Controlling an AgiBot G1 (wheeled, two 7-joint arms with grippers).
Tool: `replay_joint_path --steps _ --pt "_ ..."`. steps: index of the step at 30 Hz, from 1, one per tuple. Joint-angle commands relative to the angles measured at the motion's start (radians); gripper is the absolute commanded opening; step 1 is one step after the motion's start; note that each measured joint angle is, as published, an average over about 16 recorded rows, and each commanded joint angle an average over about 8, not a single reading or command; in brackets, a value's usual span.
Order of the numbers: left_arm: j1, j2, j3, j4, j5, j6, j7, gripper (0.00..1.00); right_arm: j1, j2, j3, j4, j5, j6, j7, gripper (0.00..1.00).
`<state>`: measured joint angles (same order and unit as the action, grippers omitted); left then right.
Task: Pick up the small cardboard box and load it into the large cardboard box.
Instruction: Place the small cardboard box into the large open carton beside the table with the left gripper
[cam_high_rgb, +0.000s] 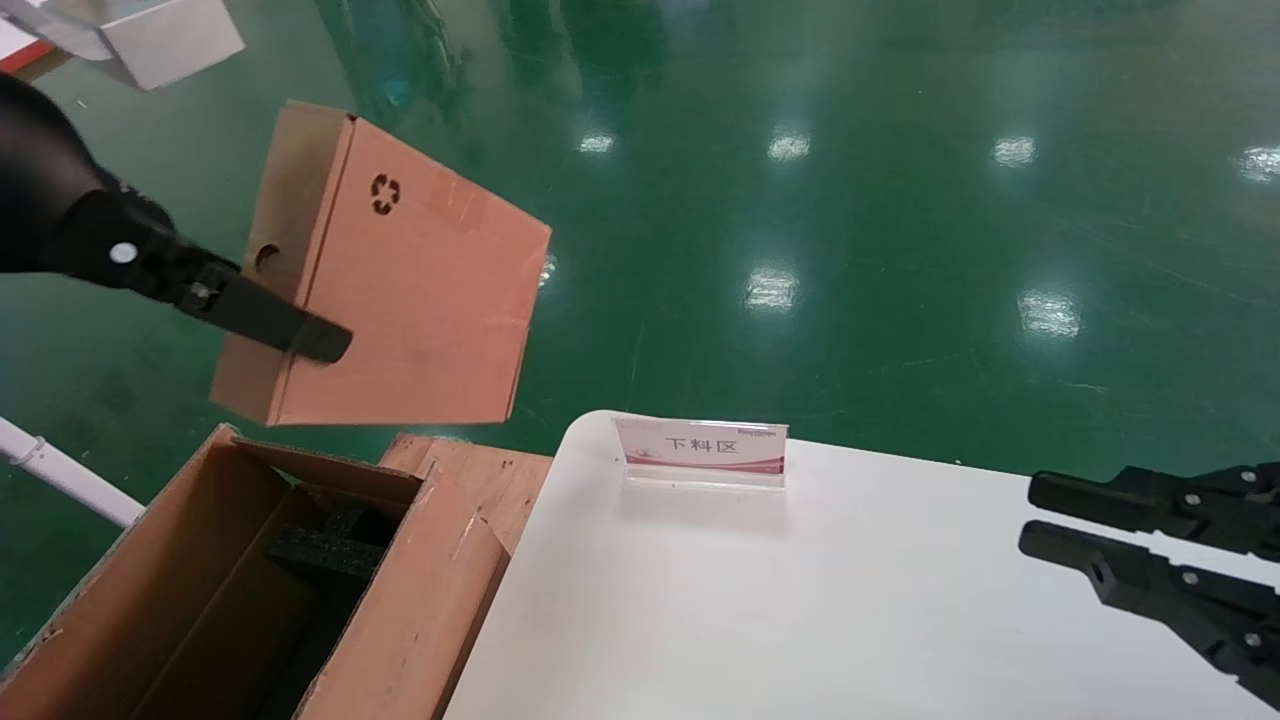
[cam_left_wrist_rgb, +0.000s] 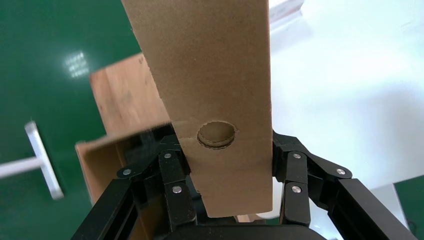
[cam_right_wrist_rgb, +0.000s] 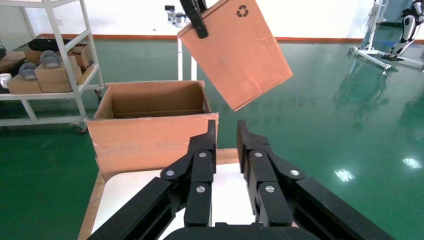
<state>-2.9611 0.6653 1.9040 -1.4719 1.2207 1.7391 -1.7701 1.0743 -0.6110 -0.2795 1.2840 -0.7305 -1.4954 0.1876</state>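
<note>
The small cardboard box (cam_high_rgb: 410, 280), flat and light brown with a black recycling symbol, hangs tilted in the air over the green floor. My left gripper (cam_high_rgb: 305, 335) is shut on its narrow side, just below the round finger hole (cam_left_wrist_rgb: 216, 135). One finger presses on each broad face. Below and slightly nearer stands the large cardboard box (cam_high_rgb: 440, 600), open at the top with black foam (cam_high_rgb: 330, 550) inside. In the right wrist view the small cardboard box (cam_right_wrist_rgb: 237, 55) hangs above and beside the large cardboard box (cam_right_wrist_rgb: 150, 135). My right gripper (cam_high_rgb: 1030, 515) hovers nearly closed and holds nothing over the table's right side.
A white table (cam_high_rgb: 800, 620) carries a small acrylic sign (cam_high_rgb: 703, 452) at its far edge, right beside the carton. A white pipe (cam_high_rgb: 60, 470) runs at the left. A metal shelf with boxes (cam_right_wrist_rgb: 50, 75) stands beyond the carton.
</note>
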Motion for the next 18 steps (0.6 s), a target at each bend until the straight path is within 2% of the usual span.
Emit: replay_joint_path --steps 1,10,18 --pt "-0.036 0.009 0.042 -0.003 -0.02 0.0 -0.018 0.0 0.0 0.0 0.0 0.0 0.0 0.0 0.0 1.0" --pt "-0.137 0.221 0.402 0.056 -0.137 0.001 -0.002 0.0 0.0 0.0 0.0 0.0 0.0 0.0 0.0 1.0" --pt "-0.164 0.339 0.604 0.137 -0.206 0.001 0.093 0.0 0.0 0.0 0.0 0.0 0.0 0.0 0.0 1.0"
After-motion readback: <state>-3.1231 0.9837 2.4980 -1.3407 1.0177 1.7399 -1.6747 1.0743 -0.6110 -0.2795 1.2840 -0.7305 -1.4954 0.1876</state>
